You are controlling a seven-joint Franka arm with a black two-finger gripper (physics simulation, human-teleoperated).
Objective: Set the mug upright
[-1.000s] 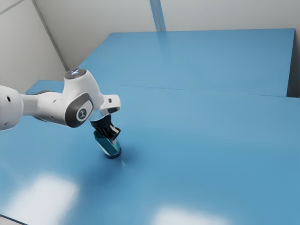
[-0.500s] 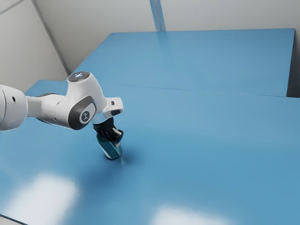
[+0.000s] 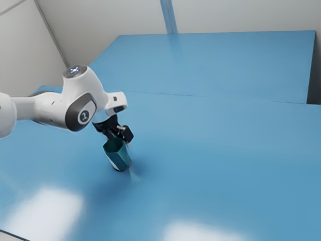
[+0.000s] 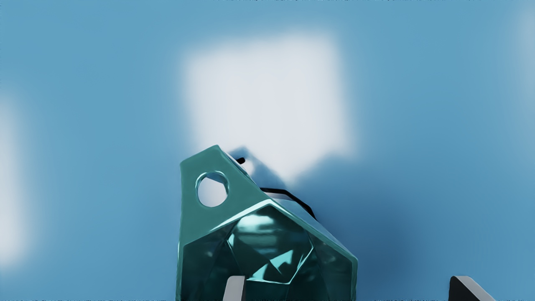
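In the exterior view my gripper (image 3: 122, 134) is just above the rim of the teal mug (image 3: 118, 157). The mug rests on its base on the blue table, its mouth facing up, with a slight lean toward the exterior view's left; whether the base lies flat I cannot tell. Seen from the wrist, the gripper (image 4: 352, 288) has its fingers wide apart: one overlaps the mouth of the mug (image 4: 205, 221), the other stands outside its wall over the table. The mug's handle has a round hole.
The blue table (image 3: 220, 165) stretches around the mug, with bright light patches on it. A second blue surface (image 3: 210, 63) lies farther back, below a pale wall.
My hand has risen from the mug and tilted, and the gap between hand and rim has grown. The mug leans less than before, and its mouth is now in sight.
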